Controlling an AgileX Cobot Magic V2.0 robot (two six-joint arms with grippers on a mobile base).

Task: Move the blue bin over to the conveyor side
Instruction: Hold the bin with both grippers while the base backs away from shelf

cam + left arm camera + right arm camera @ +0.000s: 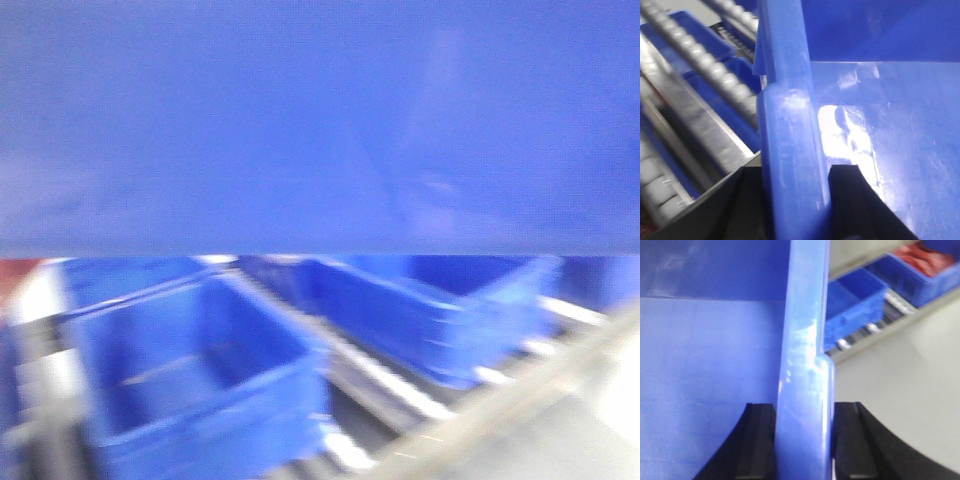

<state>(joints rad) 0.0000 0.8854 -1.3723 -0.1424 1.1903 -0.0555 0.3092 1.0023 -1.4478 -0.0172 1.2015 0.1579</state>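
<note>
The blue bin (320, 120) is lifted and fills the top half of the front view, close to the camera. My left gripper (795, 200) is shut on the blue bin's left wall rim (790, 125), one black finger inside and one outside. My right gripper (804, 440) is shut on the blue bin's right wall rim (805, 340) in the same way. The conveyor (695, 120), with its shiny steel rail and pale rollers, runs below to the left of the bin in the left wrist view. Its rail also shows in the front view (400, 390).
Two smaller blue crates (190, 370) (440, 310) sit on the conveyor lines below the bin. Another blue crate (855, 305) and one holding red items (925, 265) stand to the right. Pale grey floor (900, 390) lies right of the bin.
</note>
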